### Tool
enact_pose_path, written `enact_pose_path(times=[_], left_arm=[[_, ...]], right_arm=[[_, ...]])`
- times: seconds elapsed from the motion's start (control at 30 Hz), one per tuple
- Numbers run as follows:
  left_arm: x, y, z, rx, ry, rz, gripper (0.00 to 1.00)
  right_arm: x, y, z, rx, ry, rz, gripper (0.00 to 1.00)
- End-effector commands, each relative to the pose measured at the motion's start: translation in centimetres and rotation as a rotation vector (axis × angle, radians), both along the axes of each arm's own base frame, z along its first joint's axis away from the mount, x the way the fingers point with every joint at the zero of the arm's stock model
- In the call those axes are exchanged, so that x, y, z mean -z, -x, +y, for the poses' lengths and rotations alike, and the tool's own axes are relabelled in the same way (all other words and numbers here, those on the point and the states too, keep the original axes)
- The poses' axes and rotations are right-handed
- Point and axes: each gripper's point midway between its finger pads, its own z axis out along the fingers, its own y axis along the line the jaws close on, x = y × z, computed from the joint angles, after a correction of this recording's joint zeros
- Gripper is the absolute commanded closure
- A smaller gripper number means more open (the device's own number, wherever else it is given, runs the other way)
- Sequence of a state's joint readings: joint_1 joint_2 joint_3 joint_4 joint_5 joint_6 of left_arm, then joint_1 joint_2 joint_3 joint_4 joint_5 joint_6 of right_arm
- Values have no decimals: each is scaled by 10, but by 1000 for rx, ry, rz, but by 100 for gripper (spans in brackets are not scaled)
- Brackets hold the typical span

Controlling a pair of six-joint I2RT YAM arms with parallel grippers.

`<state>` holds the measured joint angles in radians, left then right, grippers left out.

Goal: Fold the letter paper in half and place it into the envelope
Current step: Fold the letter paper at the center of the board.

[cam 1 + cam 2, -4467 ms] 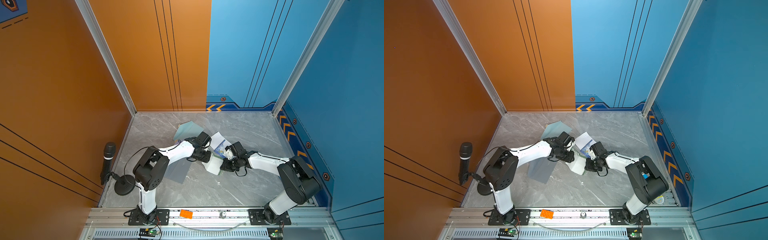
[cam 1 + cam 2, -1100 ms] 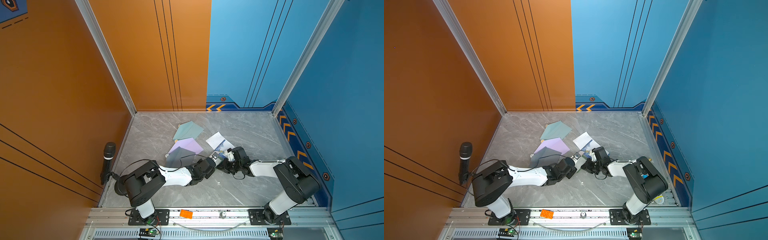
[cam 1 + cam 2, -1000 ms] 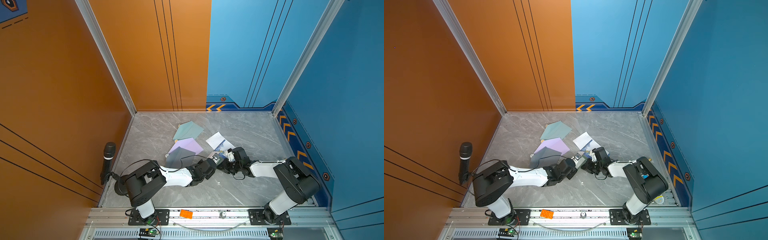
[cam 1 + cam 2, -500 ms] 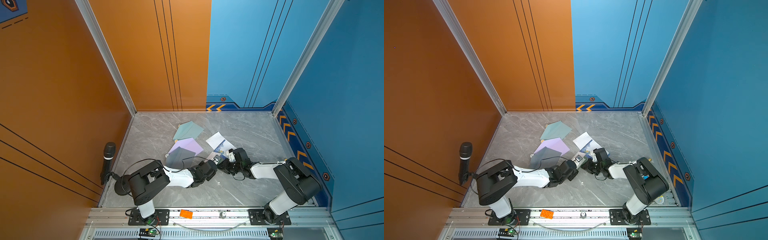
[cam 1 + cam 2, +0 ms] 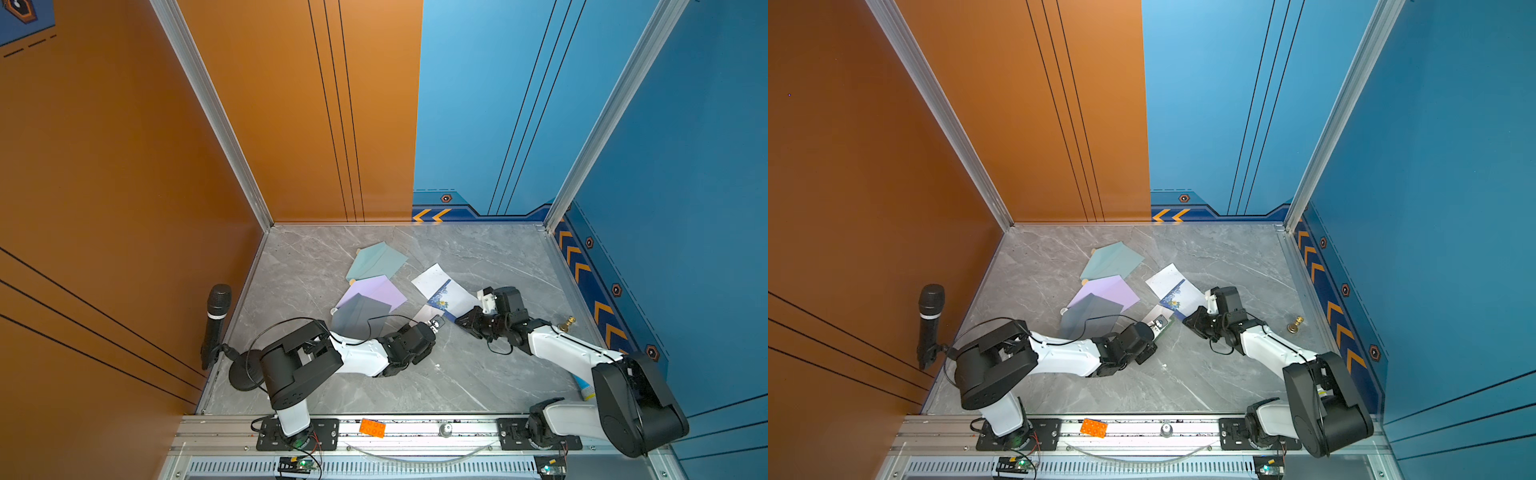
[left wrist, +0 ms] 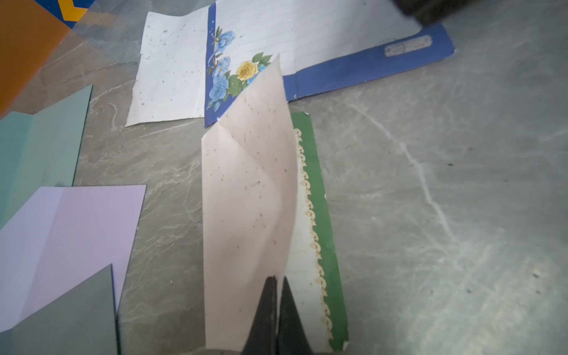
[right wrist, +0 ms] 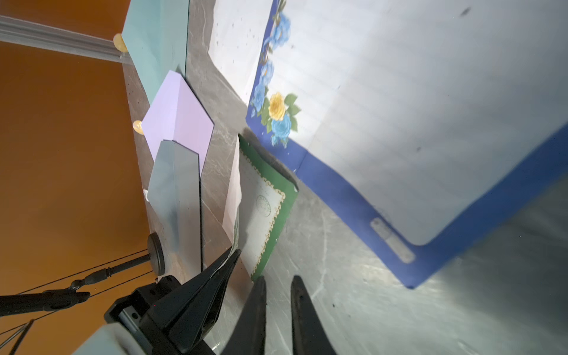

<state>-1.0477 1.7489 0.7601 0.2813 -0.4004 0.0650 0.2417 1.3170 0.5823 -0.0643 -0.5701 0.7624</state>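
The green-bordered letter paper lies on the grey table with one half lifted and curled over, its pale back showing. My left gripper is shut on the edge of that raised half; it is also seen in both top views. My right gripper sits low beside the paper's near corner, jaws slightly open with only table between them. Three envelopes lie to the left: teal, lilac and grey.
A second letter paper with a blue border and flowers lies just behind the green one, under the right wrist. A microphone on a stand is at the left wall. A small brass object is near the right wall.
Since the oldest frames the left arm has swung low toward the front, uncovering the envelopes. Over the last second the right jaws have parted a little; the left stays shut on the paper.
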Motion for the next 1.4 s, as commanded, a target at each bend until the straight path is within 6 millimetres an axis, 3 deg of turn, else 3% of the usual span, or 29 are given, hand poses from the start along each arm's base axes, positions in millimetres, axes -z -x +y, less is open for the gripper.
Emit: enact_pose_path(times=[0.0, 0.13, 0.27, 0.6, 0.9, 1.13, 1.27, 1.37], left_arm=[[7, 8, -3, 74, -49, -5, 100], [7, 10, -3, 102, -81, -8, 100], [5, 11, 1, 110, -127, -17, 100], [9, 23, 5, 157, -160, -20, 100], [23, 29, 3, 205, -204, -19, 100], [27, 31, 1, 271, -239, -29, 100], [34, 42, -1, 411, -240, 26, 100], [37, 37, 6, 397, -287, 28, 100]], right_arm=[[-13, 19, -13, -137, 50, 37, 81], [-23, 22, -13, -234, 59, 50, 79], [-22, 22, 2, -300, 34, 63, 79], [-21, 8, 68, -449, -23, 50, 79], [-7, -8, 86, -482, -56, 93, 82], [5, -10, 99, -558, -38, 148, 84], [13, -9, 108, -591, -28, 177, 85], [14, -10, 115, -612, -30, 189, 88]])
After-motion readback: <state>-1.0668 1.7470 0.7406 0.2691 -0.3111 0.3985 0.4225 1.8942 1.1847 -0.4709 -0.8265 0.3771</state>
